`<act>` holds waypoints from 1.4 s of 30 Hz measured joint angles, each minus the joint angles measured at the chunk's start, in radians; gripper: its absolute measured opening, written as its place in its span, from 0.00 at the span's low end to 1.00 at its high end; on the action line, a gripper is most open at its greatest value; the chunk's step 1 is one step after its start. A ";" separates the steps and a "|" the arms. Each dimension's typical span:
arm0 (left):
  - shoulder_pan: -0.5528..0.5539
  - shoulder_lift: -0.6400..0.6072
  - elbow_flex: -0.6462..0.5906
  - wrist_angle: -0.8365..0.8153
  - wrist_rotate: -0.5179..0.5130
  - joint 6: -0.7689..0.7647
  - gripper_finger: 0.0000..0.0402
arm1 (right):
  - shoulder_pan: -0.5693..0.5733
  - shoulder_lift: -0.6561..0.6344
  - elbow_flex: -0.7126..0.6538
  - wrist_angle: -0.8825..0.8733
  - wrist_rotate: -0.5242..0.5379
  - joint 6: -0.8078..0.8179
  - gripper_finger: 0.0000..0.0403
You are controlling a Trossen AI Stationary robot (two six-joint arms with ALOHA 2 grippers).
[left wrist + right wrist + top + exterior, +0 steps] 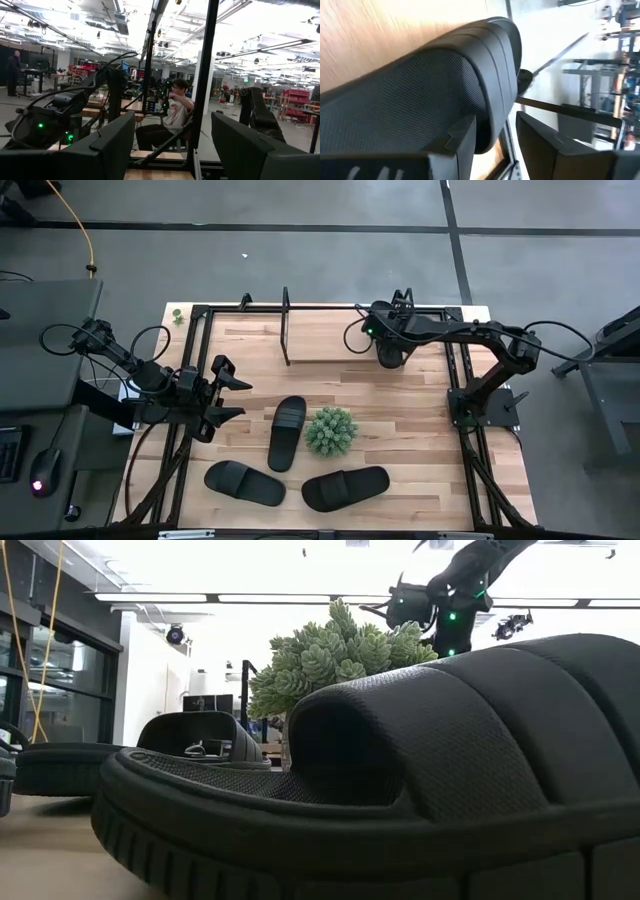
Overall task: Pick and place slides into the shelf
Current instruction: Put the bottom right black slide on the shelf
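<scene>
Right gripper (389,356) is over the far part of the low light-plank shelf with black metal hoop frames (330,345), clamped on the ribbed strap of a black slip-on slide (420,95); right wrist view shows one finger (462,145) tucked under the strap and the slide held against the wood, probably so it can be set down inside the rack. Three more black slides lie loose on the wooden tabletop (420,430): one upright-ish (287,432) just beside the round green spiky plant (331,431), two near the front edge (244,482) (345,488). Left gripper (232,396) waits at the left side, jaws spread wide, holding nothing, likely staged for the next slide.
</scene>
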 joint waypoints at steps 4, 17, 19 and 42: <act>0.000 0.000 0.000 0.000 0.000 0.000 0.61 | 0.023 0.000 0.000 -0.004 0.026 0.027 0.32; 0.000 0.000 0.000 0.001 0.000 0.000 0.61 | 0.151 0.001 0.000 -0.002 0.171 0.057 0.32; 0.000 0.000 0.000 0.001 0.000 0.000 0.61 | 0.173 0.001 0.000 0.002 0.189 0.063 0.32; 0.000 -0.007 0.000 -0.072 0.005 -0.063 0.61 | 0.367 0.001 0.274 -0.046 0.118 0.393 0.32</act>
